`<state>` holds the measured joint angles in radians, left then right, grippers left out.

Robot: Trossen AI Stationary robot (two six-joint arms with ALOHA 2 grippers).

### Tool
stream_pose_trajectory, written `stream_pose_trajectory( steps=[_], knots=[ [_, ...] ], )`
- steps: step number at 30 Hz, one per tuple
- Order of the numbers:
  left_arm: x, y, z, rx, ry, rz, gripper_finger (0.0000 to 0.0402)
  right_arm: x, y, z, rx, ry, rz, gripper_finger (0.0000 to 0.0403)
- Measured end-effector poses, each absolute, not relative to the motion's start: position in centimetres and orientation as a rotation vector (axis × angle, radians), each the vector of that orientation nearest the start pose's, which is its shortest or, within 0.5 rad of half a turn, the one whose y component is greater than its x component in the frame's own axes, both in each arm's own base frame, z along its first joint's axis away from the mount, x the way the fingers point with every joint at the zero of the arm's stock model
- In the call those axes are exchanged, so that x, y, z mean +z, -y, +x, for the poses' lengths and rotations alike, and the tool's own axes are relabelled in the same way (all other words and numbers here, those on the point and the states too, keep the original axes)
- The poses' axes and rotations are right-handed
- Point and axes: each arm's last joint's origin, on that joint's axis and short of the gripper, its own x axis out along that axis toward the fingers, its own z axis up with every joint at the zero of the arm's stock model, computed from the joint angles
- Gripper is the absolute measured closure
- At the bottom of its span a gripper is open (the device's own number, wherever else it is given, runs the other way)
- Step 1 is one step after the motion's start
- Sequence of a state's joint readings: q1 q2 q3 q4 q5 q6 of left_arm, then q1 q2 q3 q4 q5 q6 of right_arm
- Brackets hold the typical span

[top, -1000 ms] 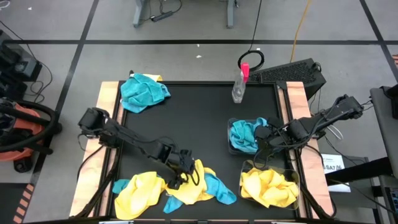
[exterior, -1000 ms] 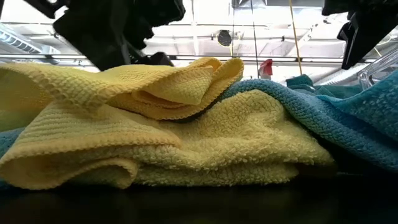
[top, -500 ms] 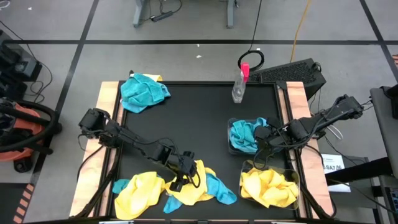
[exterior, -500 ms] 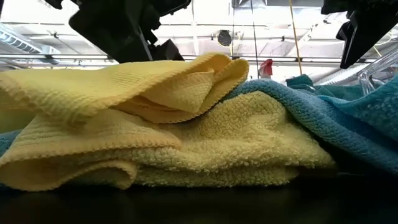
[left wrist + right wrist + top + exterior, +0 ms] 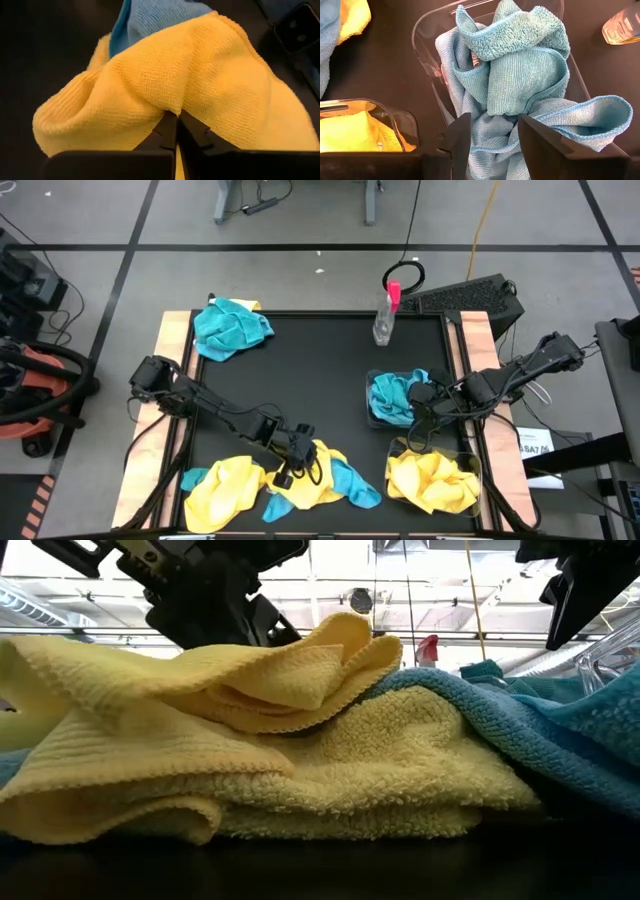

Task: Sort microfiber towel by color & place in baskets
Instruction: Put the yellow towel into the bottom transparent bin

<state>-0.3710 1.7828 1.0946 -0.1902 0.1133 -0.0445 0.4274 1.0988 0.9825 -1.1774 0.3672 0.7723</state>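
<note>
Left hand (image 5: 292,464) is down at the near middle of the worktop (image 5: 310,370), fingers pinched together on a fold of a yellow towel (image 5: 200,85) in the mixed pile there. That pile has another yellow towel (image 5: 222,488) to its left and a blue towel (image 5: 352,482) on its right. Right hand (image 5: 428,408) hangs over the far basket (image 5: 432,60) at the right side, fingers apart with nothing between them. That basket holds a crumpled blue towel (image 5: 520,75). The near basket (image 5: 470,455), just beside it, holds yellow cloth (image 5: 432,480). One more blue towel (image 5: 232,327) sits at the far left corner, well apart from everything. A spray bottle (image 5: 385,318) with a pink top stands near the far edge.
</note>
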Motion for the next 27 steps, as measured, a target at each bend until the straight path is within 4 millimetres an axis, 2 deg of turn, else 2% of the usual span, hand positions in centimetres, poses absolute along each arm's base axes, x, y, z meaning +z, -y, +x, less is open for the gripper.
stream_pose_trajectory(
  steps=[3, 6, 9, 12, 16, 21, 27],
  knots=[
    [17.9, 13.5, 33.9, -0.423, -0.9, 0.091, 0.0397, 27.9, -6.4, 16.5, -0.397, -1.113, 0.18, 0.025],
    [18.9, 13.5, 33.9, -0.421, -0.91, 0.12, 0.0397, 27.9, -6.4, 16.5, -0.396, -1.113, 0.18, 0.025],
    [20.5, 13.3, 33.8, -0.392, -0.915, 0.168, 0.0398, 27.9, -6.4, 16.5, -0.389, -1.11, 0.179, 0.025],
    [22.9, 13.2, 33.5, -0.356, -0.886, 0.213, 0.0399, 28.0, -6.8, 16.8, -0.342, -1.082, 0.169, 0.025],
    [26.2, 13.1, 32.7, -0.301, -0.826, 0.28, 0.04, 28.5, -7.8, 17.6, -0.232, -0.987, 0.142, 0.025],
    [29.3, 12.7, 31.9, -0.242, -0.721, 0.35, 0.04, 29.5, -8.9, 19.0, -0.09, -0.815, 0.099, 0.025],
    [31.3, 12.7, 31.9, -0.222, -0.652, 0.431, 0.0401, 29.8, -10.3, 21.3, -0.026, -0.659, -0.029, 0.0243]
  ],
)
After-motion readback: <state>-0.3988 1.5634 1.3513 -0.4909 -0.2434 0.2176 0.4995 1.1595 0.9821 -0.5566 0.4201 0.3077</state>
